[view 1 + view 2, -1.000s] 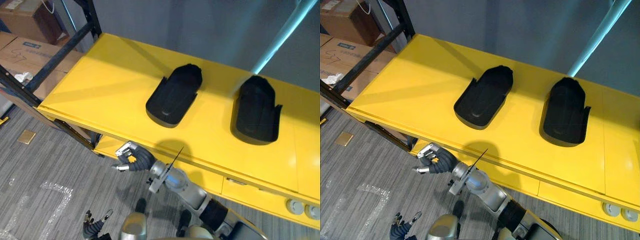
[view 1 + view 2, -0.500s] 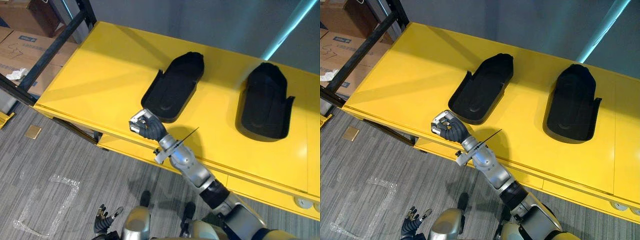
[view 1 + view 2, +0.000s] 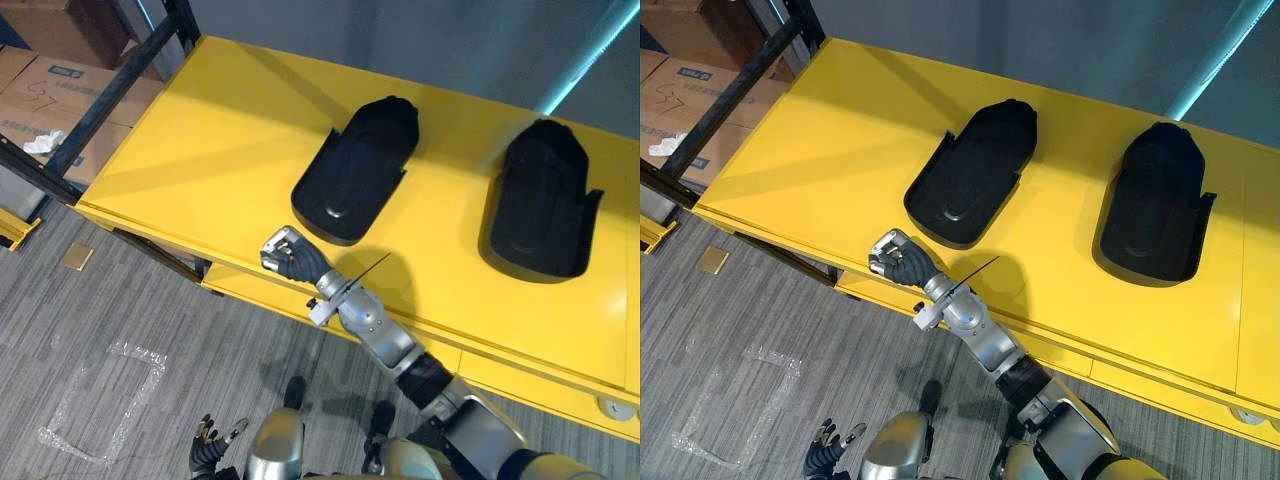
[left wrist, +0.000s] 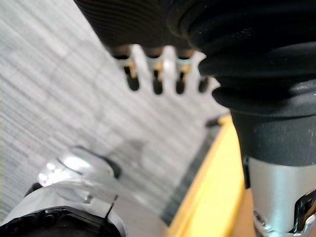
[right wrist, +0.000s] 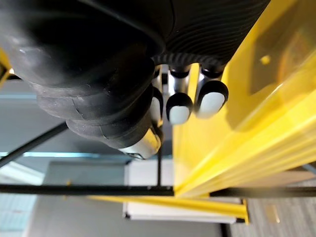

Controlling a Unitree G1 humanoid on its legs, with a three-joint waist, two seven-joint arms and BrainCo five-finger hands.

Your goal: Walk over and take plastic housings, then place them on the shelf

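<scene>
Right hand at lower centre, over the yellow shelf front edge, fingers curled in, I see nothing in them | left hand at bottom edge above grey carpet, fingers loose | centre housing and upper-right housing lie on the shelf, untouched.

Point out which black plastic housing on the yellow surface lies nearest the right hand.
The housing on the robot's left, just beyond the right hand; the other housing lies farther off to the right.
</scene>
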